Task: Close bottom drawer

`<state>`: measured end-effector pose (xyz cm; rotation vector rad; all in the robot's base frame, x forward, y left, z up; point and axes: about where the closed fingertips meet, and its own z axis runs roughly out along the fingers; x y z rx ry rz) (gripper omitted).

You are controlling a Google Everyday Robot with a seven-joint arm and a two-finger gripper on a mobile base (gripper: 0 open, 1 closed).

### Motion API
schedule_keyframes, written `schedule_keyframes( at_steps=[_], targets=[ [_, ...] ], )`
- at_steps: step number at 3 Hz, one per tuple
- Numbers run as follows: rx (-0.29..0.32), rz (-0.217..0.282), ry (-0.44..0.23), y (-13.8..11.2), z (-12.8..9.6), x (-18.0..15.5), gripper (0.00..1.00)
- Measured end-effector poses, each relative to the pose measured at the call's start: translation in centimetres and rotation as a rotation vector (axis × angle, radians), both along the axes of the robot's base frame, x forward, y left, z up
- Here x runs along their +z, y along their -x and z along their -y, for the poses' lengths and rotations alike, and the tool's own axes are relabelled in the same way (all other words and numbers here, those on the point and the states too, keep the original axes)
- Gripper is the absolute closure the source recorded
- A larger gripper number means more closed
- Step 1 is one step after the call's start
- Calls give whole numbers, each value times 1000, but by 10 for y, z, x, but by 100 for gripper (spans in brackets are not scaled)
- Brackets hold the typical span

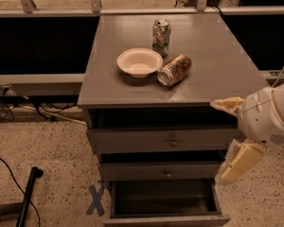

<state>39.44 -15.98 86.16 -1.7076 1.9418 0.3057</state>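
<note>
Bowl point(139, 62), standing can point(161, 31), tipped can point(175, 70) on cabinet top point(217, 56).

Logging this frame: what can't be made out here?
Camera view:
- Bottom drawer: front cut off by the lower edge; inside too dark to tell contents.
- Gripper, open, right of the drawers: its arm is cut off by the right edge.
- Upright can and tipped can: labels too small to read.
</note>
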Motion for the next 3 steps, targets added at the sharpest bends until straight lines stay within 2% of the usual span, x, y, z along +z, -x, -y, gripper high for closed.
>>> schedule_keyframes(
  at_steps=[1, 2, 3],
  targets=[
    [-17, 34, -7, -4, 4, -21, 0],
    [-53, 79, -68, -1, 18, -71, 0],
    [-27, 152, -56, 0, 33, -83, 0]
  ],
)
